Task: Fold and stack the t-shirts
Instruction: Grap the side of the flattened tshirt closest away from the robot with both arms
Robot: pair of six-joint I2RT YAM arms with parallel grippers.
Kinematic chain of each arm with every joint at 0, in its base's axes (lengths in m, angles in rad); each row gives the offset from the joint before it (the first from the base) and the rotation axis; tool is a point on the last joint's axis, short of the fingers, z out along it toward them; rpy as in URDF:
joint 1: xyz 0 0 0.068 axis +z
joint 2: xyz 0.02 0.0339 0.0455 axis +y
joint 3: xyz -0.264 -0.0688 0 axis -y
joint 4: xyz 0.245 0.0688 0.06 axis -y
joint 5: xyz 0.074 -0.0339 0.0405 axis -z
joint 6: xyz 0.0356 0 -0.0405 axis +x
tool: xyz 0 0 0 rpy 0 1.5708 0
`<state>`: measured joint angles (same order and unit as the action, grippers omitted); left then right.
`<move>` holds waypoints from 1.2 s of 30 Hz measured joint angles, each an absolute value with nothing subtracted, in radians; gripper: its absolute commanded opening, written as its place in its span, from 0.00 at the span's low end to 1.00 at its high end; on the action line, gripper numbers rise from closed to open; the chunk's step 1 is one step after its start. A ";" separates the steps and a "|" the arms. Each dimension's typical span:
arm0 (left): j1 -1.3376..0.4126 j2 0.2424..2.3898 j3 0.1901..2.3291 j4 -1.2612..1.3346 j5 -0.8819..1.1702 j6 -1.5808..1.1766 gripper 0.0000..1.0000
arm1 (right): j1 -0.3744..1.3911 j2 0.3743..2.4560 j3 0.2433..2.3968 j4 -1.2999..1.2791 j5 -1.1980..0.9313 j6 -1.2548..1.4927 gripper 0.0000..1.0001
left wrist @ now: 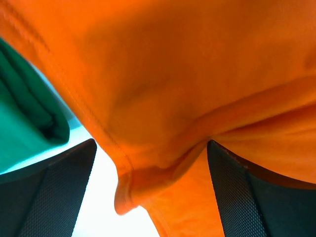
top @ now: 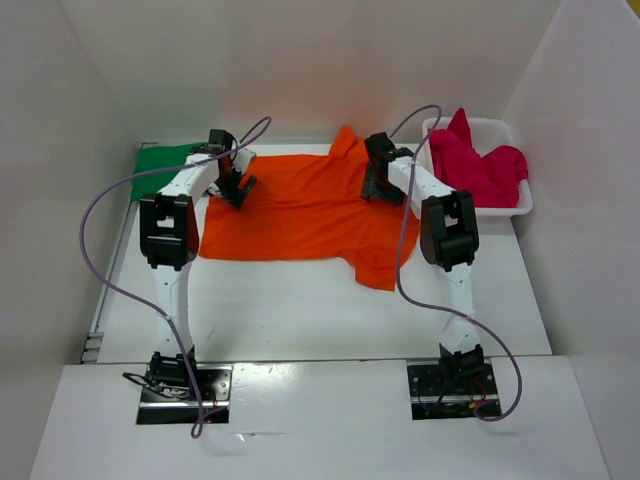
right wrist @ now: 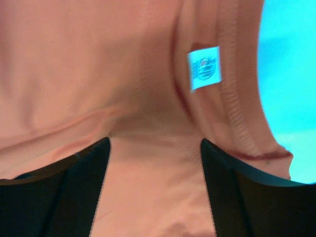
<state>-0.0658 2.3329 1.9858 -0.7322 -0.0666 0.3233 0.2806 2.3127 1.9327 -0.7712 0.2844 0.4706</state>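
At the far left of the white table (top: 300,310) lies the green cotton t-shirt (top: 165,160), folded flat against the back corner. My left wrist view shows its edge just beside the hem of the orange cotton t-shirt (top: 300,215).

My left gripper (top: 238,188) is down at the orange shirt's far left edge. Its jaws stand wide apart, a bunched fold of hem sits between them, and neither black finger (left wrist: 59,197) presses on it.

The orange shirt is spread across the middle of the table, with one sleeve pointing toward the near right.

My right gripper (top: 378,185) is low over the shirt's collar, near the small white neck label (right wrist: 204,68). Its jaws are also spread, with cloth lying flat beneath them and nothing pinched.

At the far right, the magenta-red t-shirt (top: 478,165) is heaped unfolded in the white plastic basket (top: 520,205).
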 measured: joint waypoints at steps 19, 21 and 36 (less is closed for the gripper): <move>0.095 1.718 1.176 -0.711 -0.020 0.308 0.99 | 0.375 1.465 0.933 -0.778 0.244 0.805 0.78; 0.101 1.736 1.152 -0.711 -0.020 0.308 0.99 | 0.376 1.446 0.872 -0.783 0.210 0.838 0.78; 0.120 1.774 1.173 -0.629 0.053 0.281 0.99 | 0.378 1.524 0.812 -0.637 0.092 0.904 0.68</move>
